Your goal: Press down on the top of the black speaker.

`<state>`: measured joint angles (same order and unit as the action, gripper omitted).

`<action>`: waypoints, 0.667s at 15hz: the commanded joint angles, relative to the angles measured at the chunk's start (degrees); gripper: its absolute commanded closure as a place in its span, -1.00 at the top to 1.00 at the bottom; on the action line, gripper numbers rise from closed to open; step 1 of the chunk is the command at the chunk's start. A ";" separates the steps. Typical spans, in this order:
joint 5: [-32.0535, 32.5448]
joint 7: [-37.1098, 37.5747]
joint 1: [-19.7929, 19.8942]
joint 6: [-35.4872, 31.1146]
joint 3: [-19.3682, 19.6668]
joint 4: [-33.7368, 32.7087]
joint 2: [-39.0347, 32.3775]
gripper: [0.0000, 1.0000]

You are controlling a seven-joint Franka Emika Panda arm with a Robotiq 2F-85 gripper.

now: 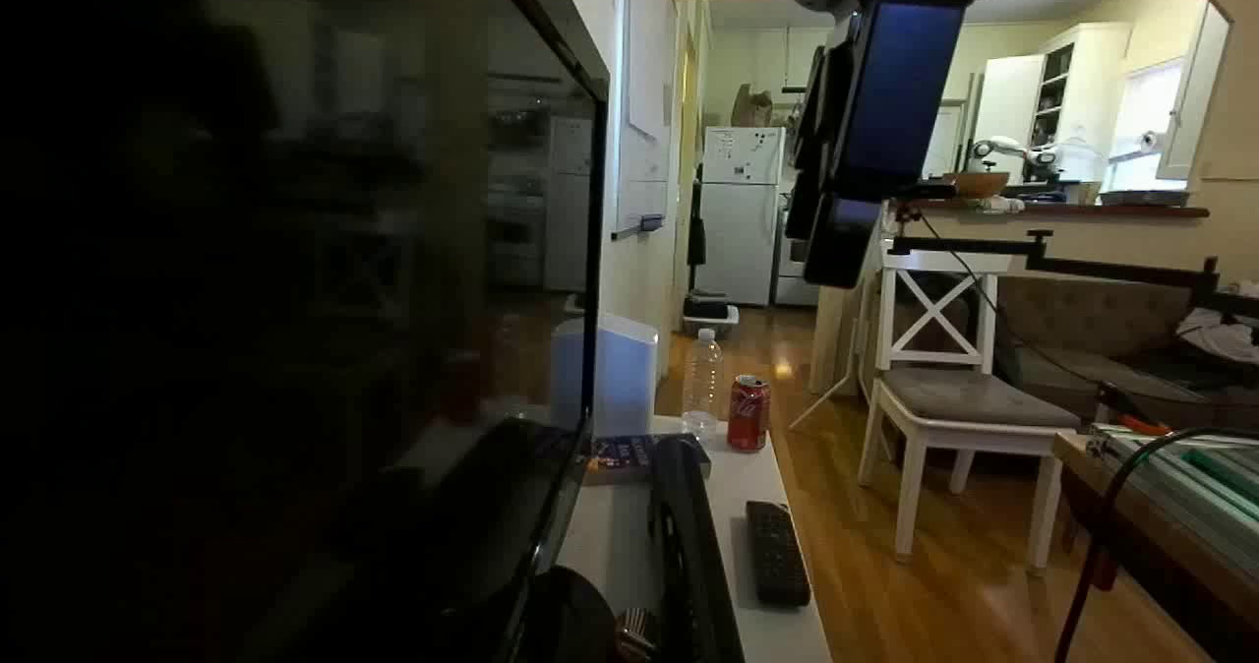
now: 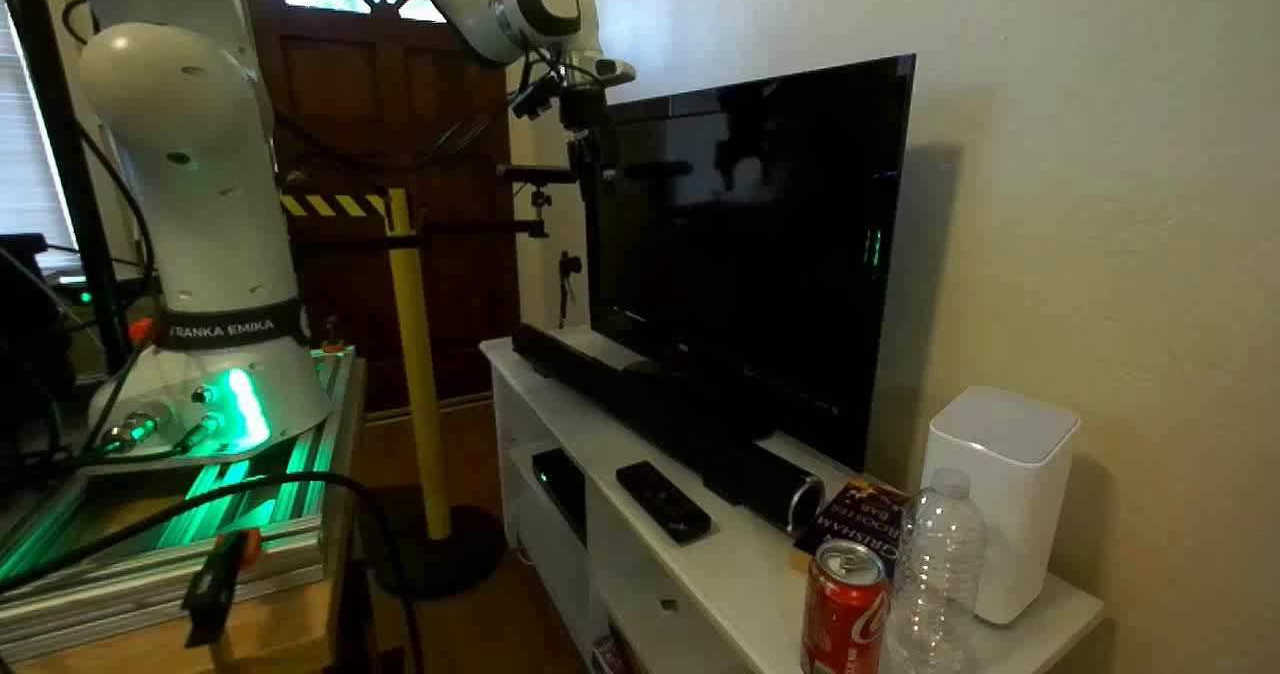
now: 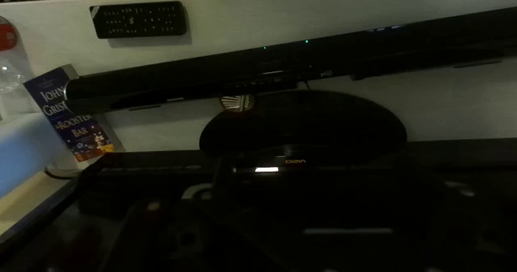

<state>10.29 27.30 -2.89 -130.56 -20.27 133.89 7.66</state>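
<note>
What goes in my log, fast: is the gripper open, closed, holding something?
Gripper: can't tell open from closed, too dark; no held thing shows.

In the wrist view, the right frame edge crops the black speaker, whose opposite end partially occludes the book.

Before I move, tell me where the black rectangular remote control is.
In the wrist view, the black rectangular remote control lies at upper left on the white TV stand, between its front edge and the long black bar-shaped speaker.
</note>
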 commanded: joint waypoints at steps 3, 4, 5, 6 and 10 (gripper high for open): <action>0.39 0.24 -2.36 0.12 2.34 -0.05 -0.10 1.00; 0.39 0.24 -2.36 0.12 2.34 -0.05 -0.10 1.00; 0.65 0.22 -2.28 -0.11 2.36 -0.11 -0.45 1.00; 1.62 0.72 -2.09 -0.94 2.68 -0.27 -1.72 1.00; 1.22 -3.69 -2.37 -4.56 5.80 -0.40 -7.42 1.00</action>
<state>10.90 26.44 -4.26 -131.79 -17.22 134.15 5.24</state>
